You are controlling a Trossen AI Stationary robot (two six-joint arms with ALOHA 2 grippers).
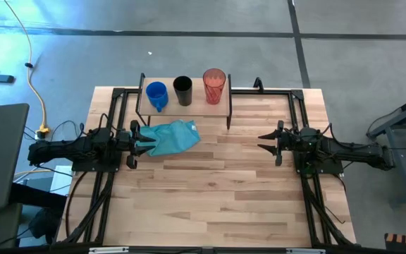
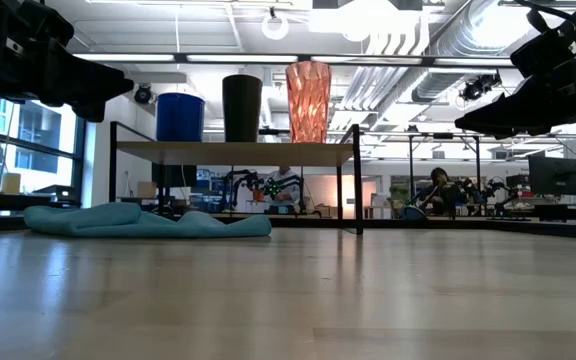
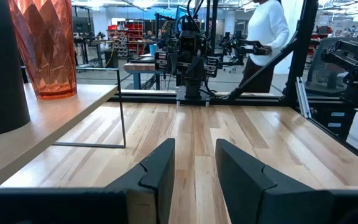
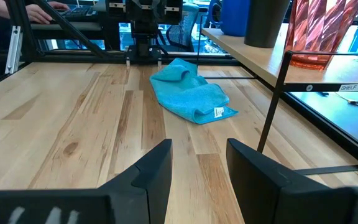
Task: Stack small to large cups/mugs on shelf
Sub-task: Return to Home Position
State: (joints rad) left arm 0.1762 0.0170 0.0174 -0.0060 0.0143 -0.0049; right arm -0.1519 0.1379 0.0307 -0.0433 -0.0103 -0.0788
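Note:
Three vessels stand in a row on the shelf (image 1: pixel 196 106) at the table's far edge: the blue mug (image 1: pixel 156 94) at the left, the black cup (image 1: pixel 182 90) in the middle, the red-orange tumbler (image 1: pixel 214 86) at the right. The low view shows the blue mug (image 2: pixel 180 117), black cup (image 2: pixel 242 108) and tumbler (image 2: pixel 308 100) upright on their bases. My left gripper (image 1: pixel 138 135) hangs open above the table's left side, over the edge of the teal cloth (image 1: pixel 173 136). My right gripper (image 1: pixel 263 139) is open at the right, raised, facing left.
The teal cloth (image 2: pixel 148 220) lies crumpled on the table in front of the shelf's left legs. Black frame rails (image 1: pixel 309 176) run along both table sides. Bare wood spreads between the arms and toward the near edge. A person (image 3: pixel 266 31) stands beyond the table.

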